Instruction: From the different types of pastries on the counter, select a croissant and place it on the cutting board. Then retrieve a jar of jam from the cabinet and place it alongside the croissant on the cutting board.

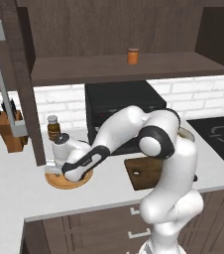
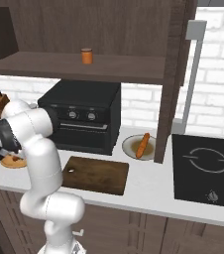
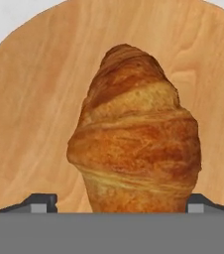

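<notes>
base views: behind arm, share counter (image 1: 15, 173) | hand view: close, down

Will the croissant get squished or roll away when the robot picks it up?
The croissant looks flaky and layered, so it probably dents under a hard squeeze. Its tapered ends might let it slip. Lying flat on the round wooden plate, it seems unlikely to roll.

I see a white brick wall (image 1: 193, 96), black oven (image 2: 84, 116), knife block (image 1: 7, 126) and inset black cooktop (image 2: 205, 168).
</notes>
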{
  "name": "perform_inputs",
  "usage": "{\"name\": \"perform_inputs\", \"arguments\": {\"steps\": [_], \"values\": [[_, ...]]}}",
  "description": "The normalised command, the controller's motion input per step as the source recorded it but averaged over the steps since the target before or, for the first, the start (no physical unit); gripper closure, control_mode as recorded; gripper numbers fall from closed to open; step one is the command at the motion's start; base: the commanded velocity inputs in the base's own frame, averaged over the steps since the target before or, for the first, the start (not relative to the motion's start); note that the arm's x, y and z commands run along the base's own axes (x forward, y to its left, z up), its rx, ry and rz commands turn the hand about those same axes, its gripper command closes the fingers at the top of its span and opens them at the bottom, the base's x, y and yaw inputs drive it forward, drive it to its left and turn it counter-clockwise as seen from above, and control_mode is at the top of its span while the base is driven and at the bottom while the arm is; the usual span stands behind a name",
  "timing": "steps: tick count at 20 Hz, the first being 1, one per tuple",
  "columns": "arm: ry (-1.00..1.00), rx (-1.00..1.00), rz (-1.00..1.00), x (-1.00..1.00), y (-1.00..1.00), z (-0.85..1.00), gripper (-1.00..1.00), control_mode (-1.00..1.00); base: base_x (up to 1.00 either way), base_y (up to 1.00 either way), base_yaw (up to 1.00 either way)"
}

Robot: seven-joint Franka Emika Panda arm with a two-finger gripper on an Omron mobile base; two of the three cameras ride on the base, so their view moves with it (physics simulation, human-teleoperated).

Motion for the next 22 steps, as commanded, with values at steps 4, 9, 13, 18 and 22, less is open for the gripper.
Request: {"name": "perform_inputs", "arguments": {"steps": [4, 9, 13, 18, 22], "values": [[0.01, 0.0, 0.0, 0.0, 0.0, -0.11, 1.0, -1.0, 0.0, 0.0, 0.0], [0.0, 0.0, 0.0, 0.0, 0.0, 0.05, 1.0, -1.0, 0.0, 0.0, 0.0], [-0.02, 0.08, 0.0, -0.11, -0.02, 0.52, 1.0, -1.0, 0.0, 0.0, 0.0], [-0.07, 0.06, 0.0, -0.28, -0.14, 0.45, 1.0, -1.0, 0.0, 0.0, 0.0], [-0.04, 0.0, 0.0, -0.36, -0.4, 0.15, 1.0, -1.0, 0.0, 0.0, 0.0]]}}
